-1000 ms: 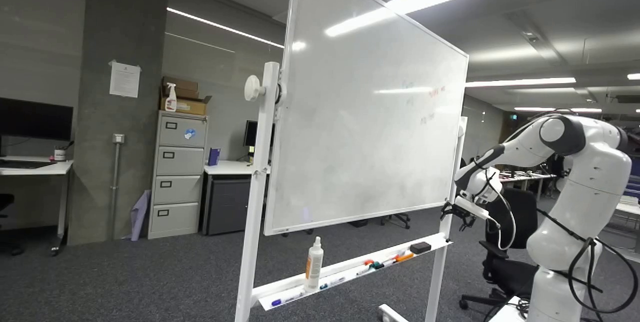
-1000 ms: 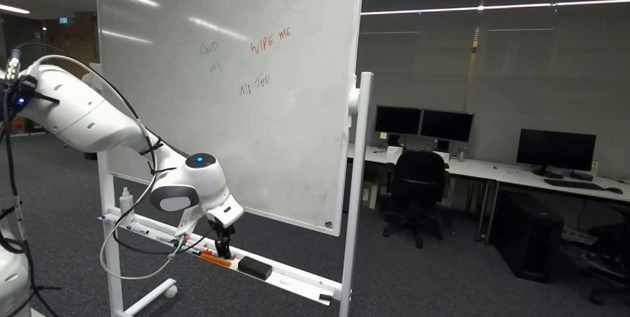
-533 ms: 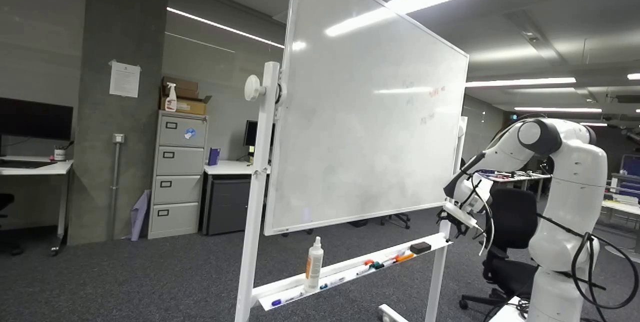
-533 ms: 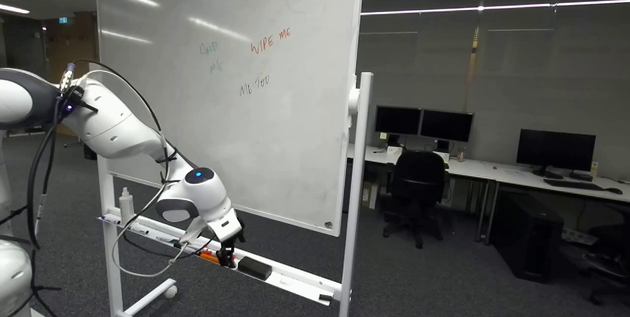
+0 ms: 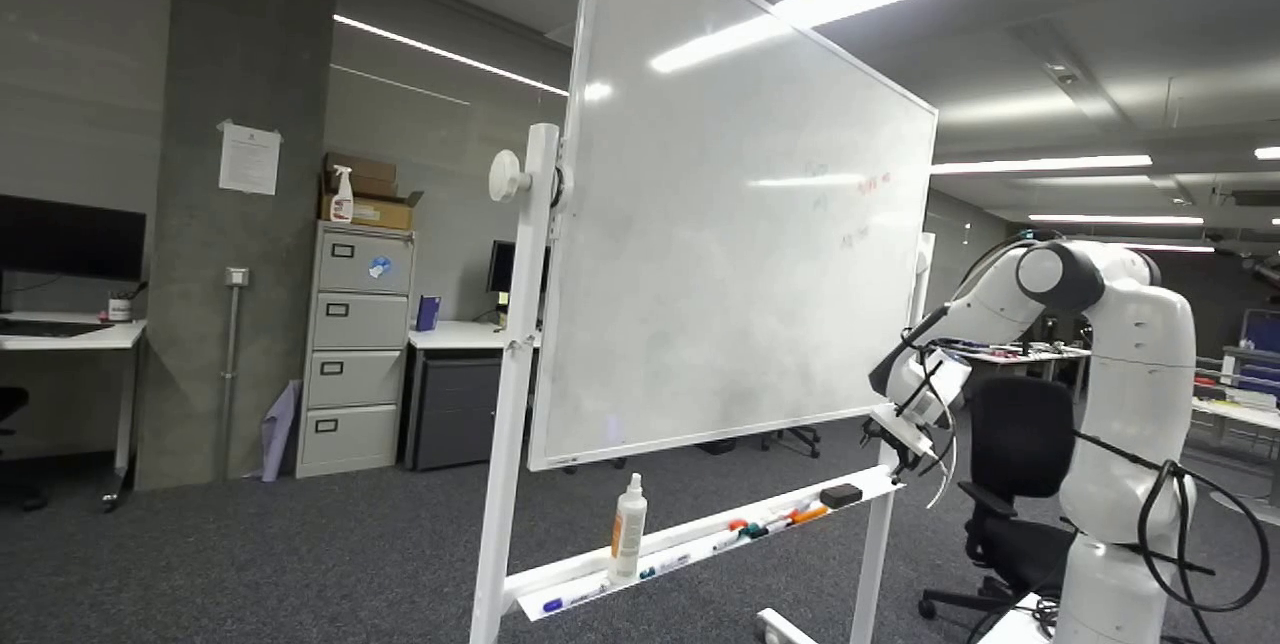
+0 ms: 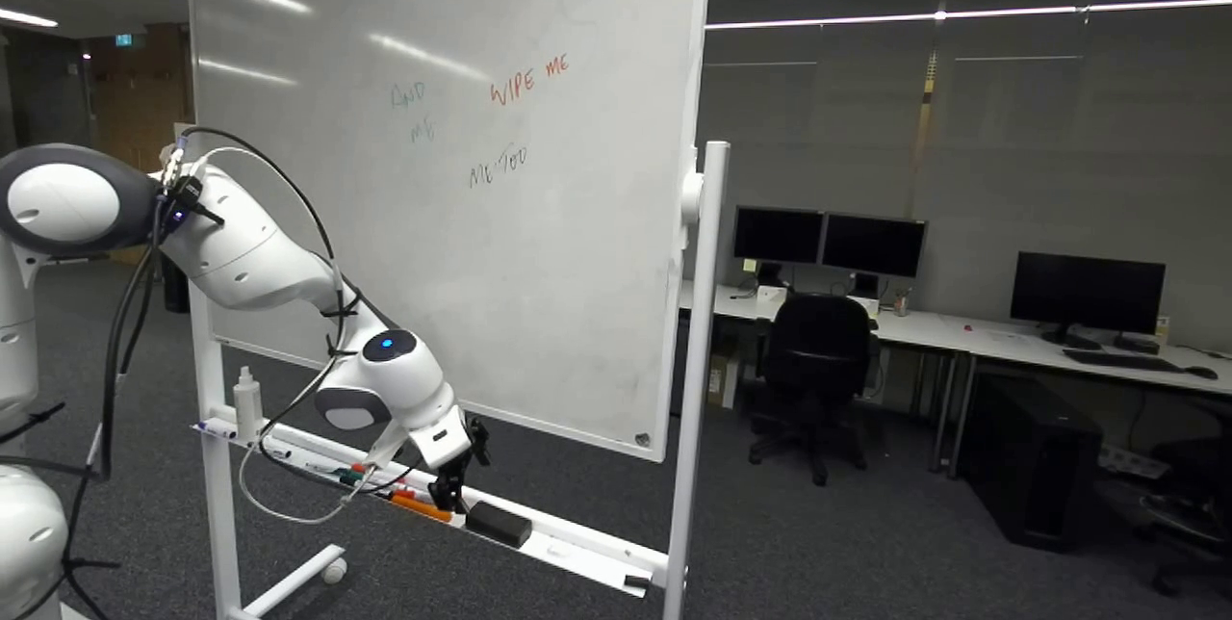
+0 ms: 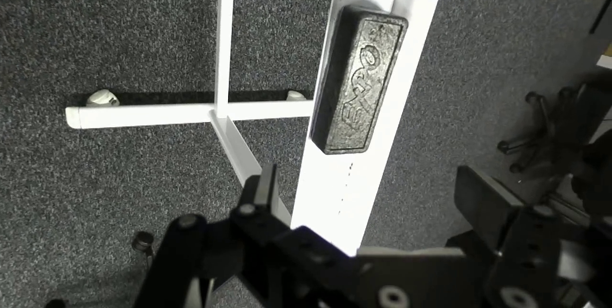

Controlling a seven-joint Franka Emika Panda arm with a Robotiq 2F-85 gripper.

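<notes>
My gripper stands open with nothing between its fingers, which are spread wide apart in the wrist view. Ahead of it, a black eraser marked EXPO lies on the white tray of a whiteboard stand. A gap separates the eraser from the fingers. In an exterior view the gripper hangs just above the tray, beside the eraser and close to an orange marker. The gripper also shows above the tray's far end, near the eraser, in an exterior view.
The whiteboard rises over the tray, with red writing, green writing and black writing. Several markers lie along the tray, and a bottle stands at its other end. An upright post flanks the board. An office chair stands behind the arm.
The arm has swung toward the tray and its elbow has shifted. My gripper has lowered slightly and turned, moving closer to the eraser. It has stayed open; the eraser and markers have not moved.
</notes>
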